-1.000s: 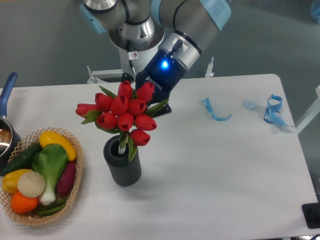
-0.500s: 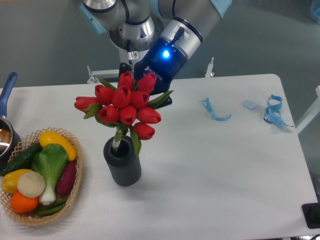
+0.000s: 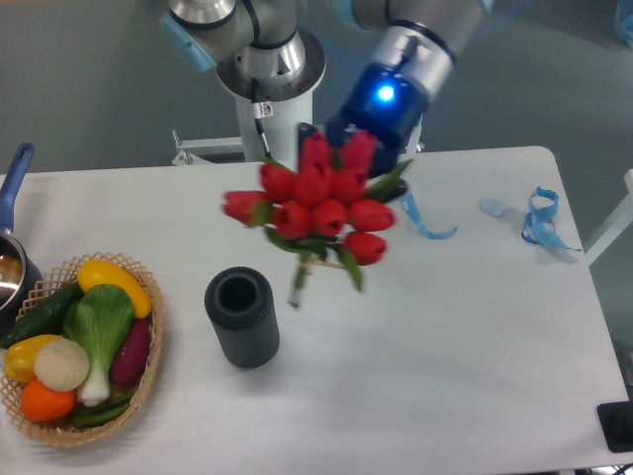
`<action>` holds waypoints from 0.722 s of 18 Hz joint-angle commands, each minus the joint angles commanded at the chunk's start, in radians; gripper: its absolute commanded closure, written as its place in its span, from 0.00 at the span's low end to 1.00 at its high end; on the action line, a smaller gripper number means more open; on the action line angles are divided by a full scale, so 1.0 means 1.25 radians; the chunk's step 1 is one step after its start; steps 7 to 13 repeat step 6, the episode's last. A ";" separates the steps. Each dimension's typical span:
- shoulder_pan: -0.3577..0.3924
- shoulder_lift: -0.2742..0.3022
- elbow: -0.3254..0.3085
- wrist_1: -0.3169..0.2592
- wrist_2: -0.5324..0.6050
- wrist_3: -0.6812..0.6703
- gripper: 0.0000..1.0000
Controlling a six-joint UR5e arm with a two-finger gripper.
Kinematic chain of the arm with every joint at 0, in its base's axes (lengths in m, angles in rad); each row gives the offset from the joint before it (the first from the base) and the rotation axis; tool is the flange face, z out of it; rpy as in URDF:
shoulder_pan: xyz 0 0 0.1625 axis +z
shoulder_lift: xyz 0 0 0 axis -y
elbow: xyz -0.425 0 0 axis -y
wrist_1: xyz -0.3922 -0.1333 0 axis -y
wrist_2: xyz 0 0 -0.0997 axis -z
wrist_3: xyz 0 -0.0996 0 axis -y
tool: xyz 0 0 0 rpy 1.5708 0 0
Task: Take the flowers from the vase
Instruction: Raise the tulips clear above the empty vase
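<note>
We carry the flowers [image 3: 321, 206] clear of the vase [image 3: 241, 318], up and to its right; the gripper [image 3: 368, 170] grasps them behind the buds; we should lift steadily, stems hanging free

Flowers [image 3: 318, 210] hang from my gripper [image 3: 341, 158], stems clear of the vase [image 3: 241, 317], which stands just left below them. Bare table [image 3: 445, 336] lies open to the right and front. Obstacles: wicker basket [image 3: 148, 366] and pot [image 3: 14, 247] far left; blue ribbon scraps [image 3: 539, 223] near the right edge.
</note>
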 joint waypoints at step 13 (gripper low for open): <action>0.026 -0.026 0.021 0.000 0.001 0.015 0.77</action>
